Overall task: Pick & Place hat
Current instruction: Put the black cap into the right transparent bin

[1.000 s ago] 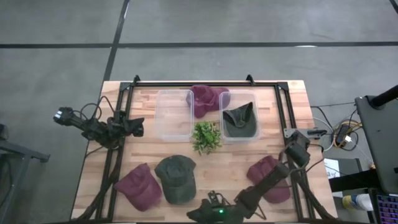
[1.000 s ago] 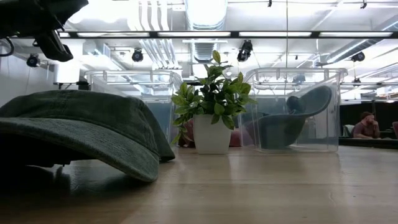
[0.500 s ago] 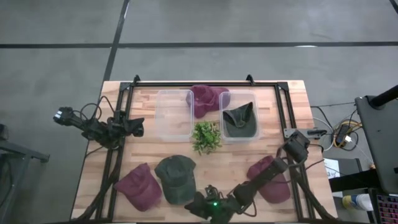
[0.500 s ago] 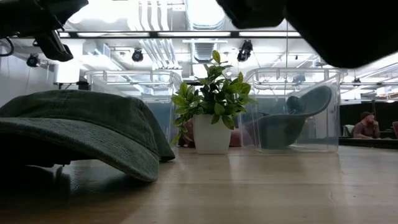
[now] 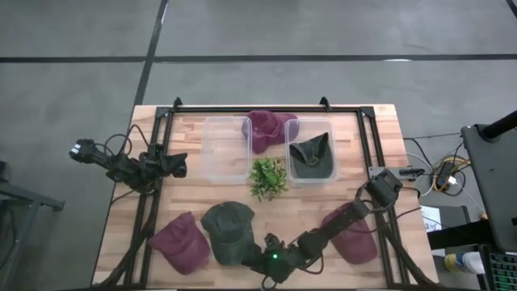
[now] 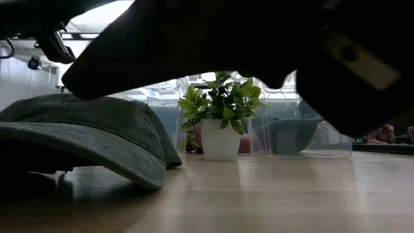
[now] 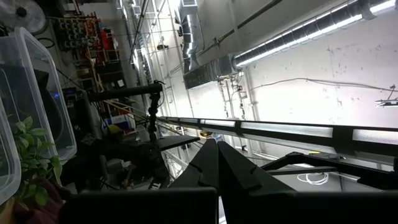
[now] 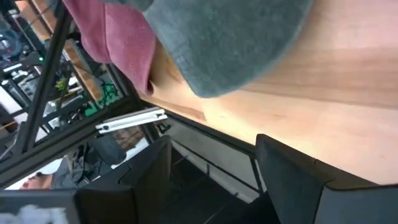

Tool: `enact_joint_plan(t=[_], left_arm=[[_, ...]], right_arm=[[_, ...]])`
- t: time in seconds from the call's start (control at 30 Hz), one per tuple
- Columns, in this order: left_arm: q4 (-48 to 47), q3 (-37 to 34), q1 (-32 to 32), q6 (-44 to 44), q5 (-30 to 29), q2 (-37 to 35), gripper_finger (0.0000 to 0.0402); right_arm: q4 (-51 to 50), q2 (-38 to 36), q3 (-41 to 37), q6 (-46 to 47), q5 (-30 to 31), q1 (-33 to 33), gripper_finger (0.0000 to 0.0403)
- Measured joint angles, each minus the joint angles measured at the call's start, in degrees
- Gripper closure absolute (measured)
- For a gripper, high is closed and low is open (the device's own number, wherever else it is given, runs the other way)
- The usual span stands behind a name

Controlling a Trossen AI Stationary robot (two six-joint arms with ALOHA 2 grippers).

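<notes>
A dark green hat (image 5: 229, 233) rests on its brim near the table's near edge; it also shows large in the low view as the green hat (image 6: 84, 139) and in the right wrist view as the green hat (image 8: 224, 43). My right gripper (image 5: 260, 263) hovers just to the right of its brim, low over the near edge, its fingers open (image 8: 214, 180) and touching nothing. A maroon hat (image 5: 179, 241) lies to the green hat's left, another maroon hat (image 5: 355, 238) partly under my right arm. My left gripper (image 5: 179, 167) waits shut at the table's left edge.
At the far side stand an empty clear bin (image 5: 226, 149) and a second clear bin (image 5: 331, 174) holding a dark green hat (image 5: 311, 156), with a third maroon hat (image 5: 269, 129) between them. A small potted plant (image 5: 267, 176) stands mid-table. A black frame (image 5: 266, 107) rims the table.
My right gripper has come down and moved a little in from the near edge, closing on the green hat. In the low view its dark body has come in from above and now fills the top of the picture. The hats have stayed in place.
</notes>
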Motion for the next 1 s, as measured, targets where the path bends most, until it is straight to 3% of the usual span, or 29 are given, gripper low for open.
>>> enact_joint_plan(t=[0.57, 1.0], left_arm=[[-0.01, 0.00, 0.00, 0.02, 0.00, 0.00, 0.0402], [0.01, 0.01, 0.01, 0.00, -0.18, -0.05, 0.0402]], right_arm=[[-3.15, 0.07, -0.02, -0.87, -6.36, -2.51, 0.0174], [-1.64, 3.11, 2.48, -1.09, -7.18, -3.50, 0.0174]])
